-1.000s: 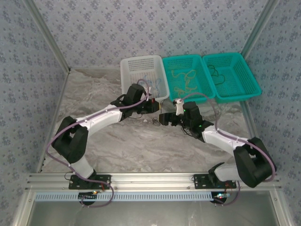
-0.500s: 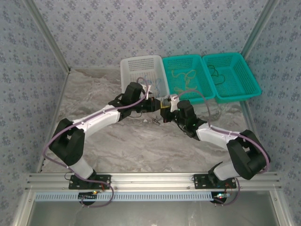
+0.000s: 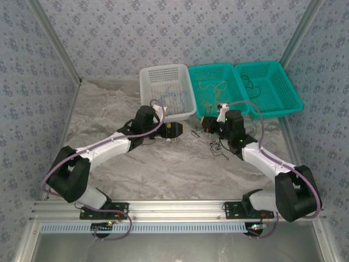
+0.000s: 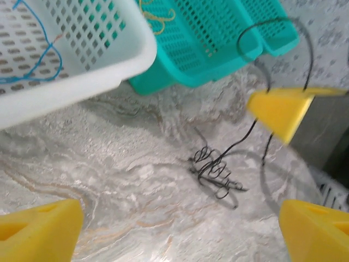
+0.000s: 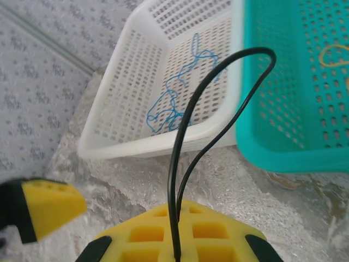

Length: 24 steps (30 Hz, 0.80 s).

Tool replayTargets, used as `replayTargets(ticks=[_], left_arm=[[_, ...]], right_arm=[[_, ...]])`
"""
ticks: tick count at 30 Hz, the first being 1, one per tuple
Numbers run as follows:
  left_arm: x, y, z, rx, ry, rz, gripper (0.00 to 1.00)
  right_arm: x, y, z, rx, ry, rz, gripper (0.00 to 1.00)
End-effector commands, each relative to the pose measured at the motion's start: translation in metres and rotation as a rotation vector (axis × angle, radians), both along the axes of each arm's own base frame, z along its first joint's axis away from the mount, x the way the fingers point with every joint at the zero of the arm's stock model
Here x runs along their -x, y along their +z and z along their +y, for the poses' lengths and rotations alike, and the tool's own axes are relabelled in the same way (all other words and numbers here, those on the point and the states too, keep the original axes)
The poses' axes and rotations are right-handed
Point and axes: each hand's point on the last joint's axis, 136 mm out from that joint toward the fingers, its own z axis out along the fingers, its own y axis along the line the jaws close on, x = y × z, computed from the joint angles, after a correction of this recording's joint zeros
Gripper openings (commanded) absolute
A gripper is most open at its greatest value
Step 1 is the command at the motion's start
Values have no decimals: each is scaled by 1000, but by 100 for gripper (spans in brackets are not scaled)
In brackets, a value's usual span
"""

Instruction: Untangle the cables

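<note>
1. While clamped shut just before the teal basket point(image 3: 218, 90), grips the black cable point(image 5: 188, 120) with the right tool point(image 5: 177, 218).
2. Lets that cable arch up, then trail to a tangled coil point(image 4: 212, 172) on the counter point(image 4: 109, 180).
3. Holds the left tool point(image 4: 174, 224) spread wide apart, on nothing.
4. Shows a blue cable point(image 5: 169, 109) lying in the white basket point(image 5: 125, 125).

I get bright, even, diffuse light in the overhead view, and shadows on the counter point(image 3: 163, 169) are faint. My left wrist picture is smeared: the left gripper point(image 4: 180, 215) shows its yellow fingers point(image 4: 38, 229) blurred at 5 and 7 o'clock. The right wrist picture is crisper.
</note>
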Motion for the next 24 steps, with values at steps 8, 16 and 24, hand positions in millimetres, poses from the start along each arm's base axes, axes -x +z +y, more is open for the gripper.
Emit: replayTargets(ticks=[8,16,24], left_arm=[[0,13,-49,189,-123,-38,86],[-5,1,-80,191,-209,-2,85],[-19,-36,-99,134,-179,66,68]], right_arm=[[7,23,8,-143,15,57,0],[11,35,22,-177,77,29,0],[17,65,27,-234,110,-41,0]])
